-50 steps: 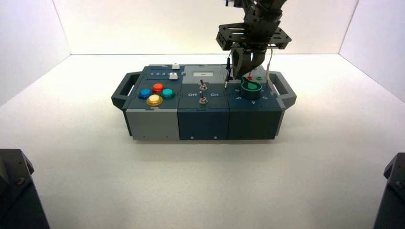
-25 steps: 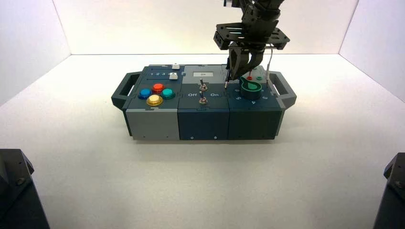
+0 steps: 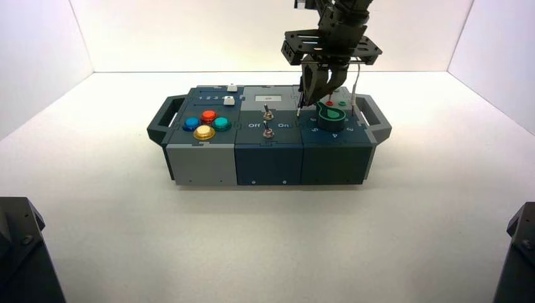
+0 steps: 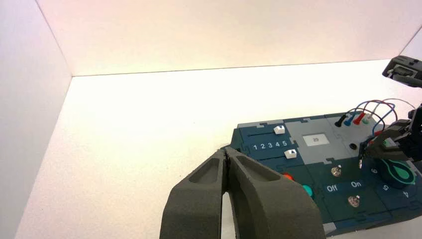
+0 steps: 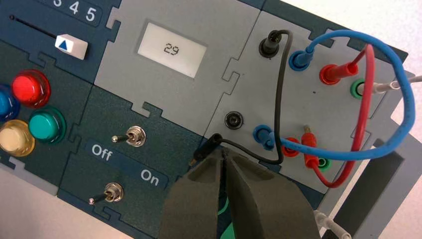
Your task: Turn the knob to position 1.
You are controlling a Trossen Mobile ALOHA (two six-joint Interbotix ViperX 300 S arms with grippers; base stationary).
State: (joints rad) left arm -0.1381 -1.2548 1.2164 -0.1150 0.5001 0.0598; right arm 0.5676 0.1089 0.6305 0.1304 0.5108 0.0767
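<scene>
The knob point(image 3: 330, 115), a green teardrop cap on a short dark cylinder, sits on the right section of the box point(image 3: 202, 163). My right gripper point(image 3: 315, 101) hangs shut just above the knob's back left edge, without holding it. In the right wrist view, part of the green knob point(image 5: 226, 233) shows behind the closed right gripper point(image 5: 224, 149). A loose black plug point(image 5: 205, 149) lies at its tips. My left gripper point(image 4: 227, 149) is shut and empty, parked well off the box's left side. From there the knob point(image 4: 398, 172) appears at the far right.
The box also carries coloured push-buttons point(image 3: 206, 124), two metal toggles point(image 5: 134, 136) by Off/On lettering, a small display point(image 5: 171, 50) reading 29, sliders with a 1–5 scale point(image 4: 269, 145), and looped blue, red and black wires point(image 5: 378, 104). Handles stick out at both ends.
My right gripper has shifted a little left. The knob's pointer looks unchanged. The left arm has not moved.
</scene>
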